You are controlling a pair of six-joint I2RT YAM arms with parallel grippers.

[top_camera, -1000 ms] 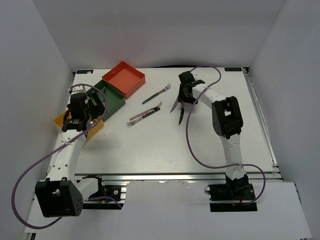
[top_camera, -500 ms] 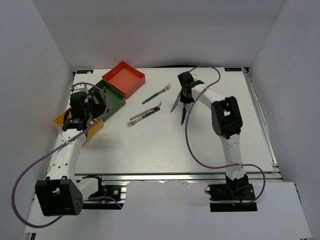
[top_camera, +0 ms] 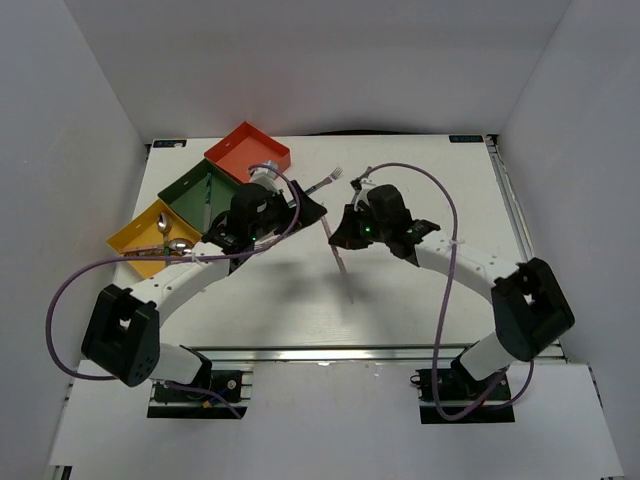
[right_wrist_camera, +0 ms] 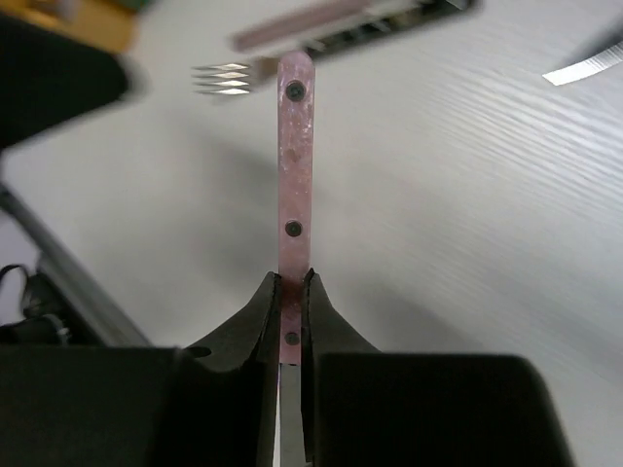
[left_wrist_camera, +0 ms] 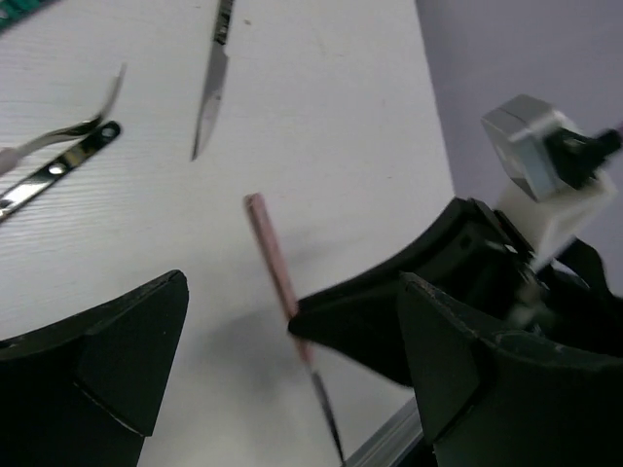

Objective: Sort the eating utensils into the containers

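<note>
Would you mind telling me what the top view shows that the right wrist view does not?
Only the top view shows the red tray and the spoons lying in the yellow tray. Only the right wrist view shows the rivets along the handle. Both show the right end effector shut on the pink-handled utensil.

The left arm point(top_camera: 180, 283) and right arm point(top_camera: 465, 262) are showing white links with black joint housings, each trailing a looping purple cable point(top_camera: 441, 320); the right gripper point(right_wrist_camera: 290, 282) is showing black jaws tapering to thin tips.
</note>
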